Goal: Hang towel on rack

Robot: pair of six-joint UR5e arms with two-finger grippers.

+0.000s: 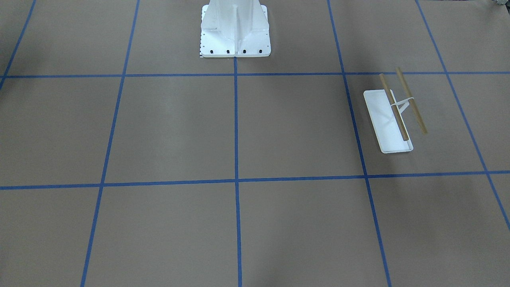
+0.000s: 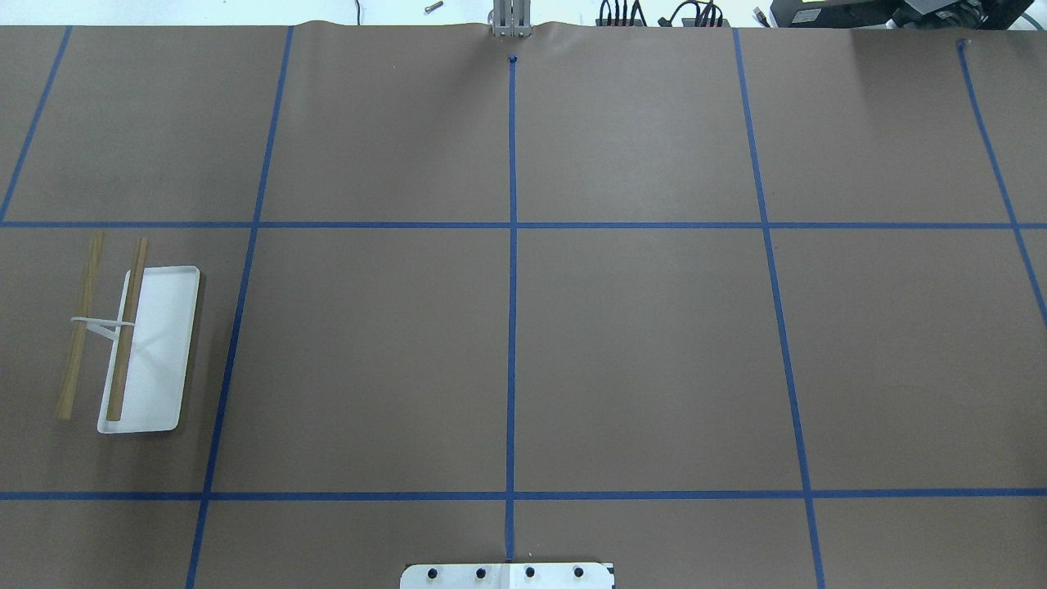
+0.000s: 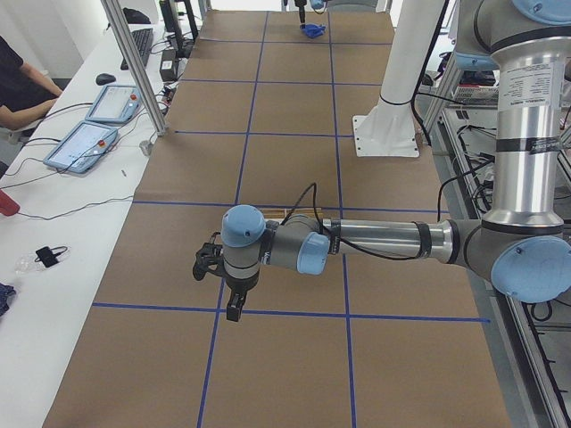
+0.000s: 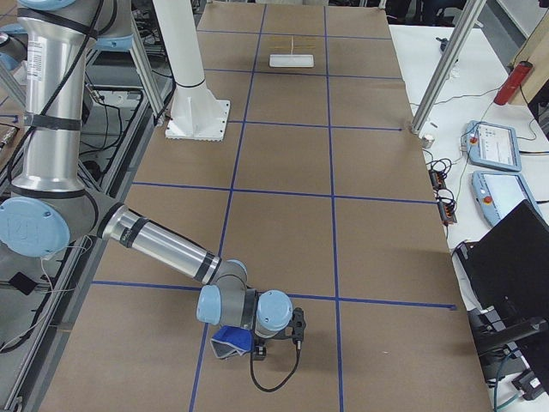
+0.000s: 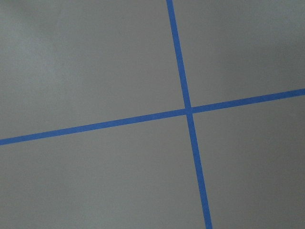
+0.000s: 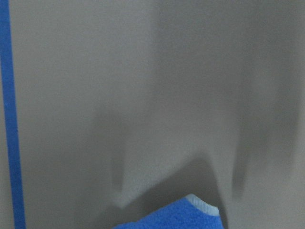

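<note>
**Left gripper** (image 3: 234,305): seen only in the left side view, at the end of the near arm, which stretches out level over the table (image 2: 638,352). It points down close to a blue tape line (image 5: 188,110). Its own wrist camera shows only brown surface and a crossing of two such lines. Whether the fingers are apart or together cannot be told.

**Right gripper** (image 4: 236,330): seen in the right side view, at the end of the near arm, low over the table's end on the robot's right. The towel (image 4: 225,341) is bunched directly beneath it, blue face outward with the pale edge showing. The right wrist view shows one blue corner of the towel at the bottom, with a dark shadow on the table beside it. The fingers stand wide open and do not clamp the cloth.

**Rack** (image 2: 155,343): stands at the opposite end of the table, on the robot's left, well apart from the towel. Its two wooden rods (image 2: 127,327) lie parallel above and beside the white tray base. The white pedestal (image 1: 235,32) stands between the two ends.
</note>
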